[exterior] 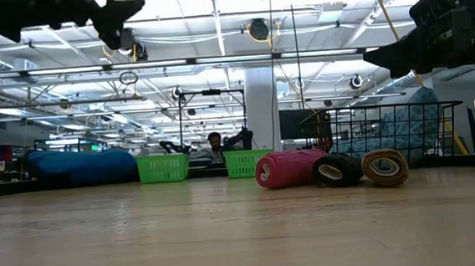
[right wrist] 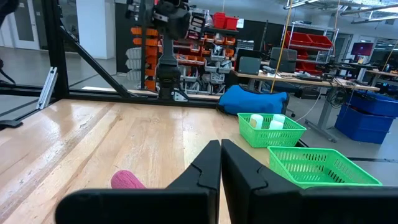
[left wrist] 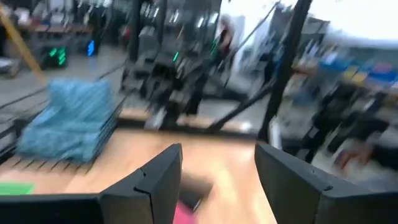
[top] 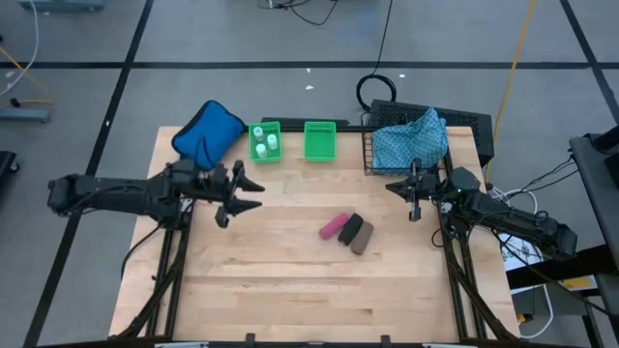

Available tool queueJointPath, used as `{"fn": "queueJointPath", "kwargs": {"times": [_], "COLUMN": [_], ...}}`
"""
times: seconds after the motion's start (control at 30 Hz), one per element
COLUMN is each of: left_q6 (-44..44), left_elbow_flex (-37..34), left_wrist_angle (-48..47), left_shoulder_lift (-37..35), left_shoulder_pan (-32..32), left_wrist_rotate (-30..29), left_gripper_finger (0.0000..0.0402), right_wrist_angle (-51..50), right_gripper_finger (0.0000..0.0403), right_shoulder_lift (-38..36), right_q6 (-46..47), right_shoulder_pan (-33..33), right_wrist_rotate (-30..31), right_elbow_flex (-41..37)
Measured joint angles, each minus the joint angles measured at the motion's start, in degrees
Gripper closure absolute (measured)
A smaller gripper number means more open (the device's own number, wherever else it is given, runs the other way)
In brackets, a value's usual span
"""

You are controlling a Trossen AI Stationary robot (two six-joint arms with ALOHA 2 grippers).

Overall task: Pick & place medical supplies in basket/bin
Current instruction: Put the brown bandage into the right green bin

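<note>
The pink roll (top: 332, 226), black roll (top: 349, 230) and brown roll (top: 363, 237) lie side by side on the table; the low view shows them as pink roll (exterior: 289, 168), black roll (exterior: 335, 169) and brown roll (exterior: 384, 166). The white bottles (top: 265, 143) stand in the left green bin (top: 264, 142). The blue-green cloth (top: 411, 140) lies in the black wire basket (top: 370, 155). My left gripper (top: 250, 193) hangs open above the table, left of the rolls. My right gripper (top: 398, 186) is shut, raised in front of the basket.
An empty green bin (top: 319, 140) stands beside the first one. The solid blue pouch (top: 207, 133) lies at the far left corner. Bare wood (top: 309, 290) spreads across the near half of the table.
</note>
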Motion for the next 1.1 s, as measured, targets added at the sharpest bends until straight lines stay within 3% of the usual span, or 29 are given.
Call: {"fn": "queueJointPath", "kwargs": {"times": [0.23,0.4,0.53,0.63,0.73,1.1], "left_q6": [8.10,11.72,11.33,10.59,9.56,6.70], "left_elbow_flex": [9.57,12.40,10.77,8.87,7.01,1.25], "left_wrist_angle": [-27.43,-36.43,-38.60,-37.99,-37.91,-28.64], "left_shoulder_lift": [-0.18,-2.73,-6.07,-8.23,-9.84,-9.58], "left_shoulder_pan": [-3.27,-4.61,-4.61,-4.58,-4.58,-4.56], "left_wrist_rotate": [-7.79,-12.16,-14.42,-16.20,-18.14,-24.11], "left_gripper_finger": [0.0192,0.0192,0.0192,0.0192,0.0192,0.0192], "right_wrist_angle": [0.00,0.24,5.25,8.53,13.23,19.05], "right_gripper_finger": [0.0399,0.0399,0.0399,0.0399,0.0398,0.0398], "right_shoulder_lift": [-0.01,0.00,-0.04,-0.04,0.03,0.10], "right_q6": [0.02,0.01,1.96,15.68,22.62,21.01], "right_shoulder_pan": [-0.01,-0.02,0.00,-0.02,0.00,0.00], "right_wrist_rotate": [-0.01,-0.01,-0.17,-1.49,-1.30,-1.38], "right_elbow_flex": [0.01,0.02,0.02,0.00,0.00,0.00]}}
